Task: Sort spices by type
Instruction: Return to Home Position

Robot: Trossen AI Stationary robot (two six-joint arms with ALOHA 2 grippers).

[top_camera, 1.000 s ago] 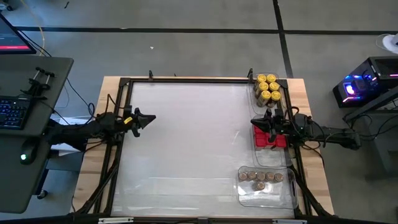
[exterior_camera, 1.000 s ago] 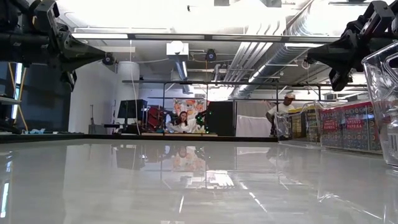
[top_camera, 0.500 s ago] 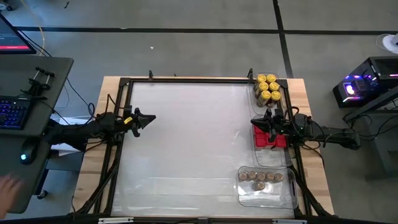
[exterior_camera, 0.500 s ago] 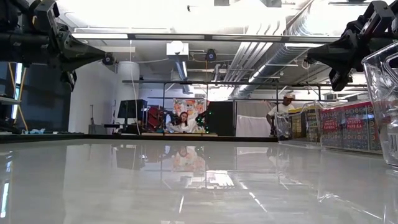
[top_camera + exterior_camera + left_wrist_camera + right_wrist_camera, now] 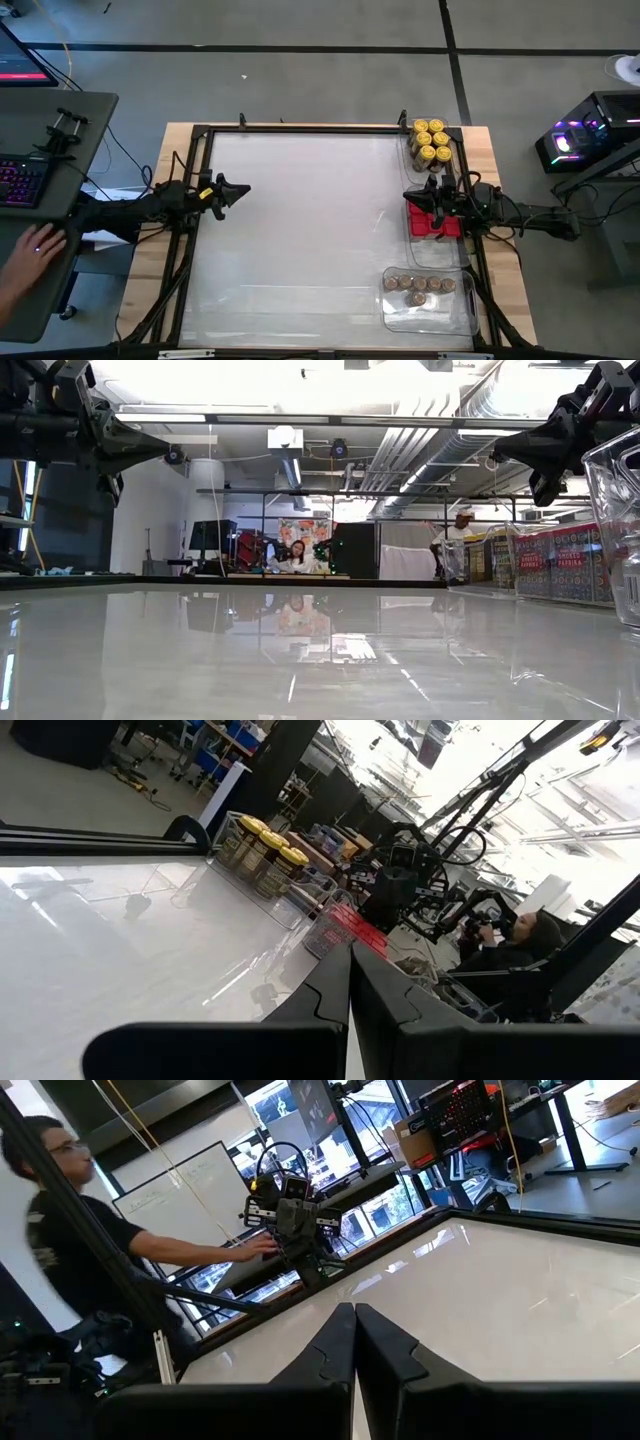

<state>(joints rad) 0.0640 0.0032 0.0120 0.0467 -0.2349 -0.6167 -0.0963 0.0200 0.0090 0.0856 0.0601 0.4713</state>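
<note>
Nearest the low camera, the table top (image 5: 300, 230) was bare, white and glossy, and mirrored the ceiling lights. The left gripper (image 5: 238, 190) hung over the table's left edge with its fingers pressed together and nothing between them. The right gripper (image 5: 408, 197) hung at the right edge, just by the red tins (image 5: 432, 225), also pinched closed and empty.

All the spices sat down the right side in clear trays. The brown-top jars (image 5: 420, 284) stood in a row with one out of line in the near tray (image 5: 455, 315), the red tins were in the middle, and the yellow-lid jars (image 5: 431, 139) were at the far corner. Each type had its own tray.

Off the table to the left I saw a desk (image 5: 70, 120) with a keyboard (image 5: 20, 185) and a person's hand (image 5: 35, 245) resting near it. To the right was a lit computer case (image 5: 590, 130).

Beyond the table the low view showed an open workshop with exposed ducts (image 5: 430, 450). A seated person (image 5: 297, 555) was at the back and a standing person (image 5: 458, 525) was past the trays.

Versus a second ago:
- Arms, grippers and spices hadn't moved.
- The hand was new. It was absent at 1.0 s, at the desk's lower corner at 0.5 s, and further up the desk after that.
- The keyboard backlight went from blue to purple.
- The standing person possibly shifted a touch, but was too small for me to be sure.
</note>
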